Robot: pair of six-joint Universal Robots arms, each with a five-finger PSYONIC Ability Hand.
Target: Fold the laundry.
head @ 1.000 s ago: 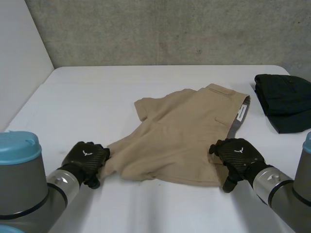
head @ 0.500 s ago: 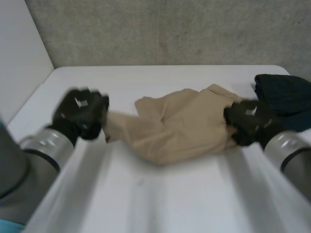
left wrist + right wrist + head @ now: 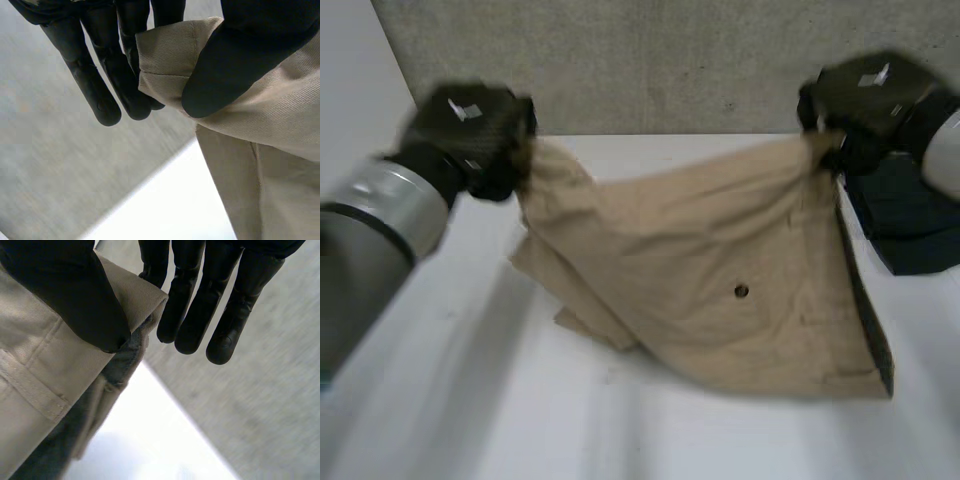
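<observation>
- Tan shorts (image 3: pixel 720 260): stretched as a sheet between the two hands, top edge held above the white table (image 3: pixel 470 400), the cloth hanging down from it toward the table's middle.
- Left hand (image 3: pixel 470 125): at the top corner of the shorts on the robot's left, up against the grey wall (image 3: pixel 660 60).
- Left hand, left wrist view (image 3: pixel 240 65): the thumb presses a hemmed corner of the shorts (image 3: pixel 280 130) against the straight fingers (image 3: pixel 100 75), a pinch grip; the cloth falls away beneath the thumb.
- Right hand (image 3: pixel 865 95): at the opposite top corner, where the grey-lined waistband (image 3: pixel 865 300) begins and runs down the garment's right edge.
- Right hand, right wrist view (image 3: pixel 65 295): the thumb clamps the waistband corner of the shorts (image 3: pixel 45 370) against the straight fingers (image 3: pixel 200 305), also a pinch.
- Small dark round spot (image 3: pixel 741 291): on the shorts' face, near the middle.
- Dark folded garment (image 3: pixel 910 220): on the table just beside the right edge of the shorts, below the right hand.
</observation>
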